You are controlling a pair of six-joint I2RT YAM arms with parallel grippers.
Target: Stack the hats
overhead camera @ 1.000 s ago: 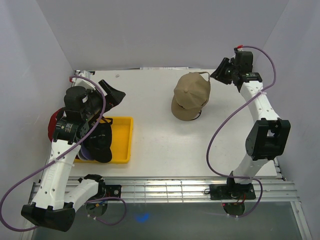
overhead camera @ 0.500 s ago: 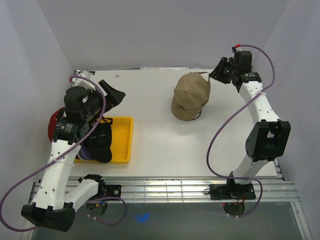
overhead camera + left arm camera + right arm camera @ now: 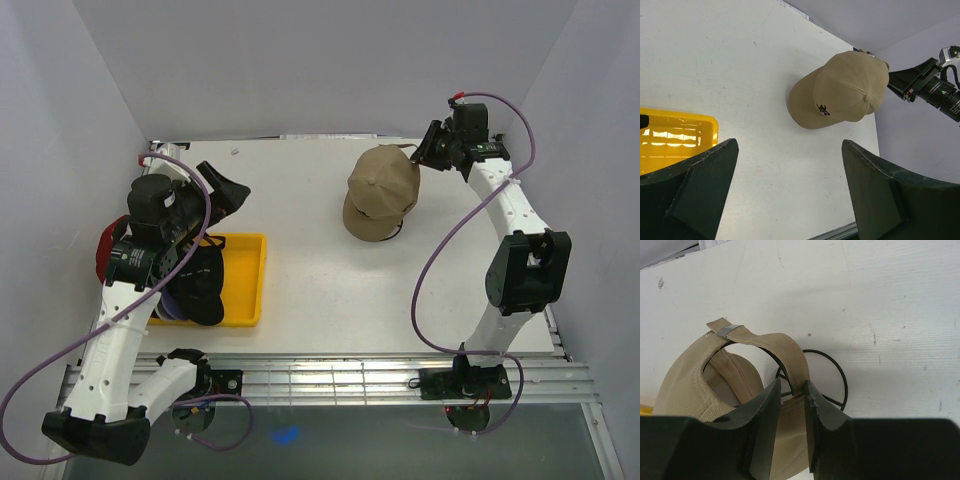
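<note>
A tan cap (image 3: 382, 190) with a dark logo sits on a black wire stand (image 3: 836, 366) at the back right of the table; the left wrist view shows the tan cap (image 3: 845, 92) from the front. My right gripper (image 3: 425, 155) is at the cap's rear. In the right wrist view its jaws (image 3: 792, 385) stand narrowly apart, one on each side of the cap's back strap (image 3: 790, 352), with a gap on the left side. My left gripper (image 3: 225, 190) hangs wide open and empty over the table's left side. A black cap (image 3: 200, 280) lies in the yellow tray (image 3: 250, 285).
Beside my left arm, a red cap (image 3: 102, 255) shows at the tray's left, and a purple brim (image 3: 165, 312) shows at its front. White walls close the table in at the back and on both sides. The yellow tray's corner (image 3: 680, 131) shows in the left wrist view.
My right gripper has moved left and toward the tan cap's back, and its jaws have narrowed a little around the strap. The left arm has not moved.
</note>
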